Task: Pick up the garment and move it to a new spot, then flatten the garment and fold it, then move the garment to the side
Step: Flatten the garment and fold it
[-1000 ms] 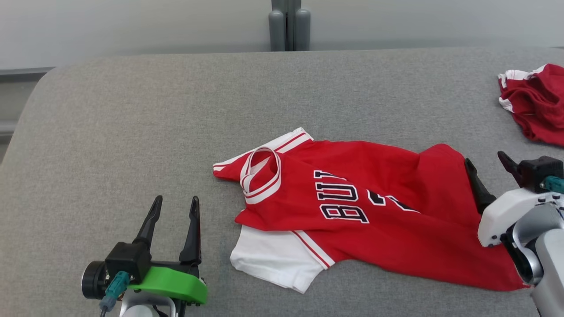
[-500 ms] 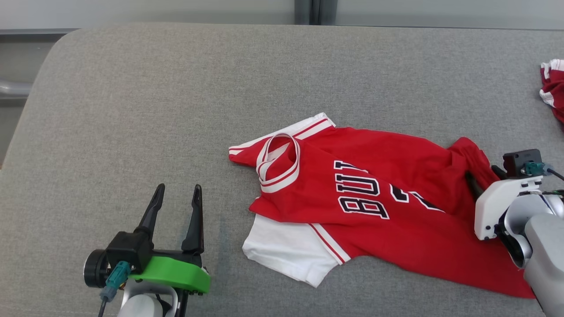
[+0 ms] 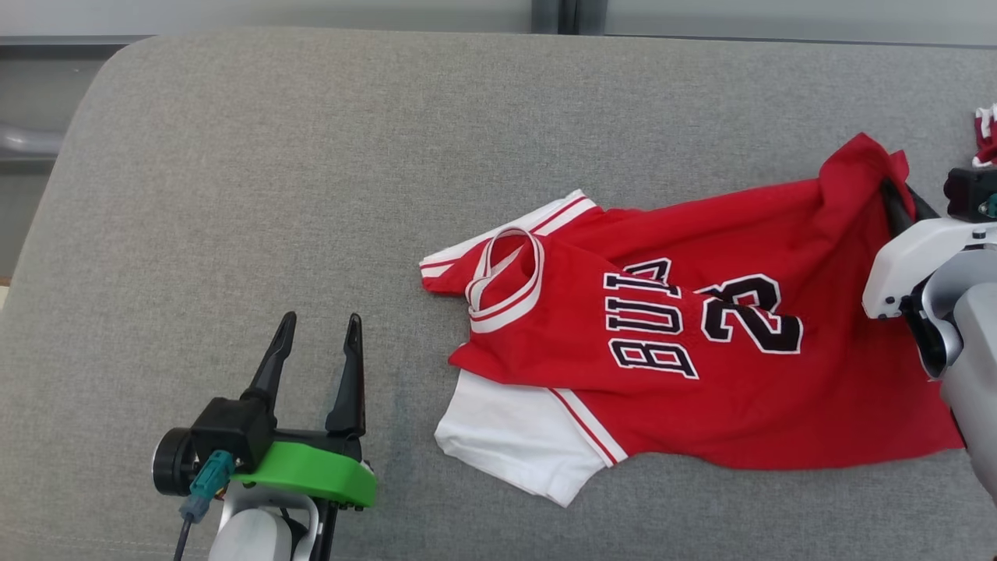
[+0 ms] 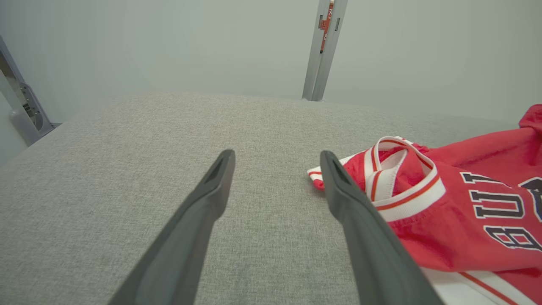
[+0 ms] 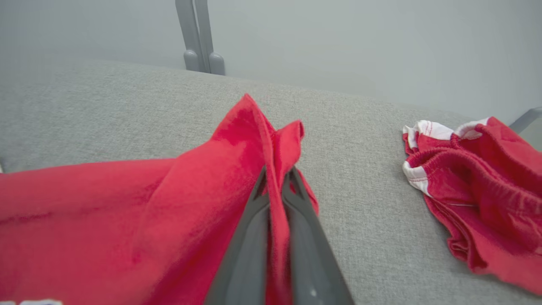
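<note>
The garment (image 3: 685, 343) is a red jersey with white sleeves, a white-striped collar and dark lettering, lying on the grey padded surface (image 3: 273, 195). My right gripper (image 3: 896, 199) is shut on its hem corner at the right and holds that corner. In the right wrist view the red cloth (image 5: 237, 169) is pinched between the dark fingers (image 5: 250, 237), where the right gripper (image 5: 275, 178) closes. My left gripper (image 3: 319, 327) stands open at the lower left, apart from the jersey. The left wrist view shows the left gripper (image 4: 277, 159) with its fingers wide and the collar (image 4: 402, 186) just to their right.
A second red and white garment (image 5: 474, 182) lies crumpled on the surface to the right of my right gripper; its edge (image 3: 986, 132) shows at the head view's right border. A grey post (image 3: 557, 15) rises behind the surface's far edge.
My right gripper has shut on the jersey's hem corner and pulled it away, stretching the cloth so the number shows. The camera has shifted. The left gripper stays open.
</note>
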Robot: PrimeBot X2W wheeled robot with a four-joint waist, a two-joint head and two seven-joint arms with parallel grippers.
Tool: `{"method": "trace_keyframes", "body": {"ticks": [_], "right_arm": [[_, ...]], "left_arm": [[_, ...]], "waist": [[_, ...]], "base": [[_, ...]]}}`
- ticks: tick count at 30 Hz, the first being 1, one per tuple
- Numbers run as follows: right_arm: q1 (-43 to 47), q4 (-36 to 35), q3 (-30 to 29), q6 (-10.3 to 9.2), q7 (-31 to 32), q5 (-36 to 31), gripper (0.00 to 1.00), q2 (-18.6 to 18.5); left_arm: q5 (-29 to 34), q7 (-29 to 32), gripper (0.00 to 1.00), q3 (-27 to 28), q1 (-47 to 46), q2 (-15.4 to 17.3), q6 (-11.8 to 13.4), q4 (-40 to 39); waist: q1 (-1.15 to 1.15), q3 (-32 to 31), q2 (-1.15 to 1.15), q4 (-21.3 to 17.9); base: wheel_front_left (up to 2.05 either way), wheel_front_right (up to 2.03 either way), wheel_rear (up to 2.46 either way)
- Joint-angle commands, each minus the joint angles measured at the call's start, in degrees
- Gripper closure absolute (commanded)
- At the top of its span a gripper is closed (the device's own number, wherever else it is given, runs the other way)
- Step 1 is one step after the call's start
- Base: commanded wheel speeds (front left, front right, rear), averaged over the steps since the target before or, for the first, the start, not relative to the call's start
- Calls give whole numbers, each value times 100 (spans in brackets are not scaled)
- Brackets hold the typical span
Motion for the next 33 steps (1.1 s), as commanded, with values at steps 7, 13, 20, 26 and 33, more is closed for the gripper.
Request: {"method": "trace_keyframes", "body": {"ticks": [7, 13, 20, 26, 33], "right_arm": [[-242, 630, -109, -12, -482, -123, 0, 153], [130, 64, -408, -12, -610, -86, 0, 153], [1228, -1377, -820, -11, -603, -160, 0, 293], [2250, -2528, -1025, -11, -605, -217, 0, 481], [3215, -3613, -1260, -11, -605, -338, 0, 745]], "left_arm": [[0, 1, 0, 30, 21, 14, 58, 28], [133, 1, 0, 172, 155, 14, 15, 25], [192, 1, 0, 342, 328, 14, -34, 38], [252, 1, 0, 428, 446, 16, -65, 41], [301, 1, 0, 527, 574, 15, -86, 33]], "waist": [[0, -120, 0, -37], [0, -340, 0, -230], [0, -601, 0, -506], [0, -780, 0, -724], [0, -940, 0, -862]], "base": [[0, 0, 0], [0, 0, 0], [0, 0, 0], [0, 0, 0], [0, 0, 0]]}}
